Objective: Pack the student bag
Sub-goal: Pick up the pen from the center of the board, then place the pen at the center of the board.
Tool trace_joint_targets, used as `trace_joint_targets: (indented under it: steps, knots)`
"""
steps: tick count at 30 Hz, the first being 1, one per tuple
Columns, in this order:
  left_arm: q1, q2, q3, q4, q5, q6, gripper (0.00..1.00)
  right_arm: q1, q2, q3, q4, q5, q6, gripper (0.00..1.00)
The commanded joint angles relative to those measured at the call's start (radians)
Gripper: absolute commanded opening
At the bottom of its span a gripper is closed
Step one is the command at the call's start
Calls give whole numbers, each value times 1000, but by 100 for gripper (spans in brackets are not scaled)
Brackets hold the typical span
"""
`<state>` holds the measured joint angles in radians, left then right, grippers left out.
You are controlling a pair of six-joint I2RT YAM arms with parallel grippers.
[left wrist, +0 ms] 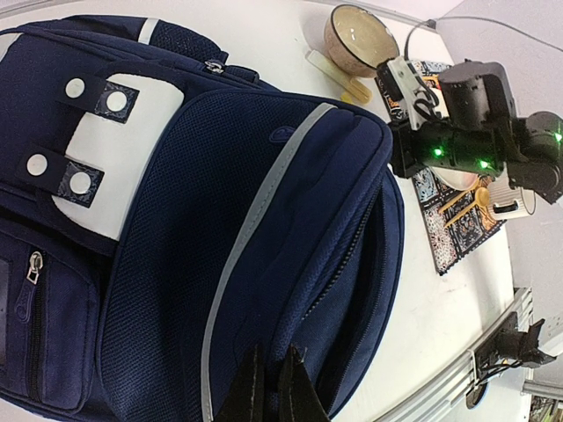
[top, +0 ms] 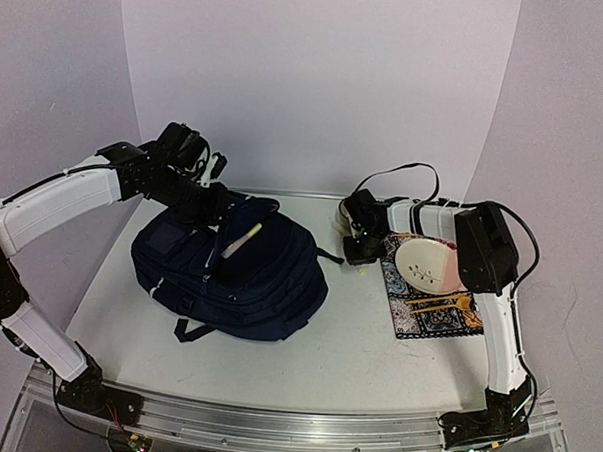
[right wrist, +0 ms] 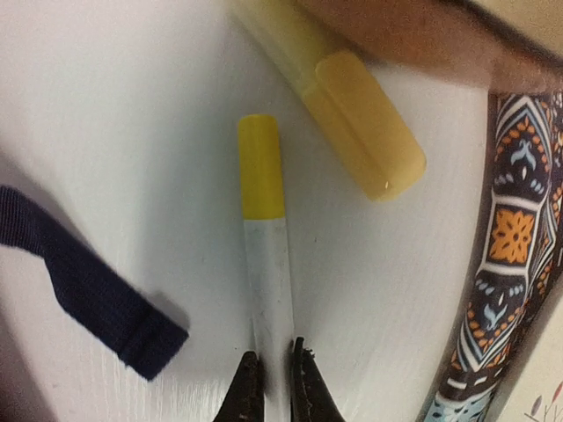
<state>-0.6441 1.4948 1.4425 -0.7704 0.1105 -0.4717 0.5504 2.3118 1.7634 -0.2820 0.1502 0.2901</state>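
On the left half of the tabletop (top: 356, 354), the student bag (top: 249, 284) is lying front up, one pocket gaping. Over that opening's rim the left fingers (left wrist: 249, 391) are sitting nearly closed; whether they are pinching fabric, I cannot tell. Beside a patterned mat (right wrist: 510, 237), the right fingers (right wrist: 250, 391) are pinching the white barrel of a yellow-capped pen (right wrist: 264, 255).

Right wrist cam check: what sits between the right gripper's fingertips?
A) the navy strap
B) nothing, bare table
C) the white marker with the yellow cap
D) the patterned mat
C: in the right wrist view the white marker with the yellow cap runs down between the fingertips of the right gripper. The navy strap lies off to one side and the patterned mat is at the frame's edge.
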Motion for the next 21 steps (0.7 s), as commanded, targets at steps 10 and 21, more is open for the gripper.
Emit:
trace_joint_targets:
  steps: [10,21]
  knots:
    - [18,28,47,26,-22,25,0,99,-258,-347,-290,-139,101,2]
    - [18,24,29,37,4,19,0,129,-205,-326,-321,-136,93,9]
